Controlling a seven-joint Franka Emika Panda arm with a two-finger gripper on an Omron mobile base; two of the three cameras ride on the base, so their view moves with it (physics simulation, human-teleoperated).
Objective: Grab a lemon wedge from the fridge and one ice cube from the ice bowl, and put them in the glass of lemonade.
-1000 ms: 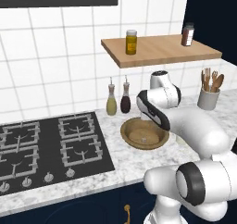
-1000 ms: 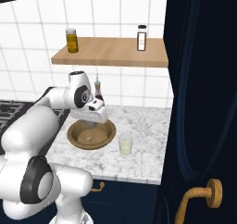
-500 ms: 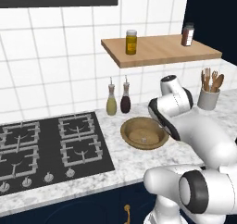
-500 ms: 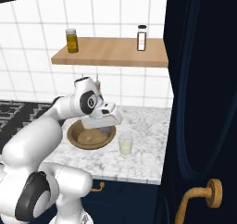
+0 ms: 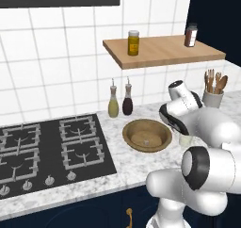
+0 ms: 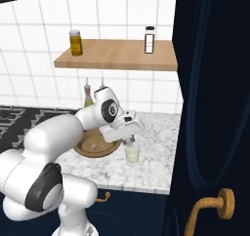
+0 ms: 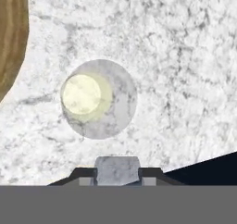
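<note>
My gripper [image 6: 130, 140] hangs just above the glass of lemonade [image 6: 132, 153], a small clear glass with pale yellow liquid on the marble counter. In the hand view the glass [image 7: 98, 98] lies straight below, and a pale grey ice cube [image 7: 116, 168] sits clamped between the dark finger tips of the gripper [image 7: 116, 172]. The tan ice bowl [image 5: 131, 128] stands to the left of the glass [image 5: 185, 140], with one small cube [image 5: 146, 141] inside. The bowl's rim [image 7: 11, 42] shows at the hand view's left edge. The lemon wedge and the fridge are out of view.
Two sauce bottles [image 5: 120, 102] stand behind the bowl, and a utensil holder [image 5: 213, 93] sits at the back right. A wooden shelf [image 5: 160, 50] with two jars hangs above. The stove [image 5: 52, 147] lies to the left. A navy cabinet door [image 6: 215, 108] stands close on the right.
The arm has swung to the right, from above the ice bowl to above the glass of lemonade. The jaws have stayed shut throughout.
</note>
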